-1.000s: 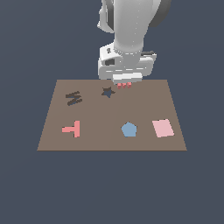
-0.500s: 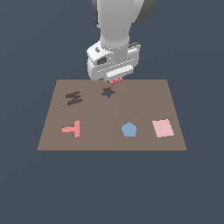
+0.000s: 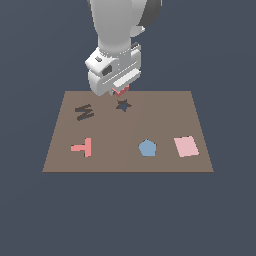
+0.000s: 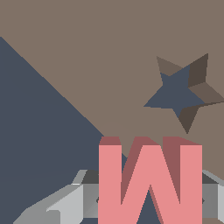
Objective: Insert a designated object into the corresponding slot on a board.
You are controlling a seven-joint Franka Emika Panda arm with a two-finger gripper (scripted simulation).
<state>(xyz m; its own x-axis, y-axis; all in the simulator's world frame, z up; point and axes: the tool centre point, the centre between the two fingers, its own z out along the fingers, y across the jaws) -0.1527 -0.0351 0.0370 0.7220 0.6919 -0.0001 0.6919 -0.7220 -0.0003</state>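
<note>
The salmon-red M-shaped block [image 4: 148, 183] is held between my gripper's grey fingers [image 4: 61, 205]; in the exterior view only a sliver of the block [image 3: 120, 91] shows under the gripper [image 3: 119, 89]. It hangs above the brown board's [image 3: 165, 120] far edge, just behind the star-shaped cut-out [image 3: 123, 105]. The dark M-shaped slot [image 3: 84, 111] lies on the board toward the exterior view's left of the gripper. The star cut-out [image 4: 183, 92] also shows in the wrist view, beyond the block.
On the board's near half lie a pink T-shaped piece [image 3: 82, 148], a blue pentagon [image 3: 147, 148] and a pale pink square [image 3: 186, 146]. The board's edge [image 4: 52, 85] crosses the wrist view diagonally.
The gripper with the block has moved toward the exterior view's left along the board's far edge, from beyond the star cut-out to nearly over it, and the wrist has turned.
</note>
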